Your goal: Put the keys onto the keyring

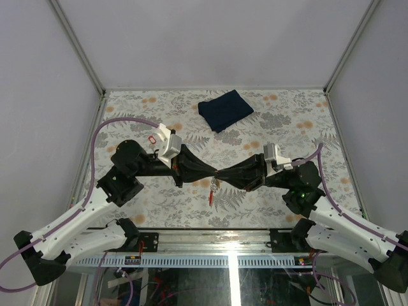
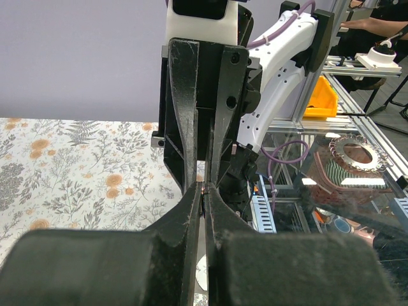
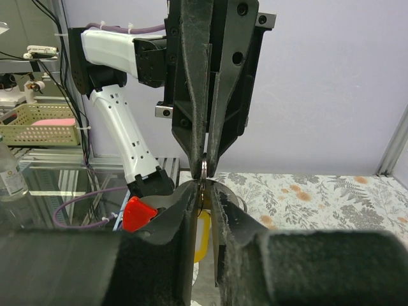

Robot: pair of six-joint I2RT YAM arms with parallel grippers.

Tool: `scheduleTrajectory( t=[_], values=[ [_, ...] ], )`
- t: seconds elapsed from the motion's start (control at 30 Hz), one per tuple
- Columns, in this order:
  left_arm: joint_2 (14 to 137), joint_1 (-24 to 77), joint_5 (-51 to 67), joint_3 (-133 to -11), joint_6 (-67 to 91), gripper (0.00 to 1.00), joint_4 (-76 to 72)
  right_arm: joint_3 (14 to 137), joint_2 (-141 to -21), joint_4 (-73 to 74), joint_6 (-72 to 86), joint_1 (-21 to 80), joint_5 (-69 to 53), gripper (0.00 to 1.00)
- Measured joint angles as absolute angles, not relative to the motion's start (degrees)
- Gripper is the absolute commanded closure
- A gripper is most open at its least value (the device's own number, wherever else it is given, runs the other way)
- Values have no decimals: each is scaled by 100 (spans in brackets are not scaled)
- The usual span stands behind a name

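My two grippers meet tip to tip above the table's middle, left gripper and right gripper. Both are shut on the thin silvery keyring, which is pinched between their tips. Its red tag hangs below the junction and also shows in the right wrist view. The yellow-headed key dangles under the ring, seen through my right gripper. In the left wrist view my left gripper is closed on the thin silvery keyring. The green-headed key is out of view.
A folded dark blue cloth lies at the back of the floral table. Grey walls and metal posts enclose the sides. A frame rail runs along the near edge.
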State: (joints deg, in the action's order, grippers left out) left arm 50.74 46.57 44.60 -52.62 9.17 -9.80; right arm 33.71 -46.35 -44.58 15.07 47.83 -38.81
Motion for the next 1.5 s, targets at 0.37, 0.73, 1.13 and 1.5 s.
scheduleTrajectory(
  t=[0.37,0.73,1.13,1.5],
  values=[
    [5074,4657,4436,-5262,891,77,-941,3459,-4591,-4143,1439,4783,-3959,100],
    [4720,4657,3966,-5424,534,63,-410,5262,-4458,-200,51,4783,-3719,100],
    [4598,4657,3518,-5516,152,63,305,7800,-5732,3826,-797,4783,-2899,100],
    [4012,4657,3151,-5203,104,63,508,8147,-6622,4969,-895,4783,-2576,100]
  ],
)
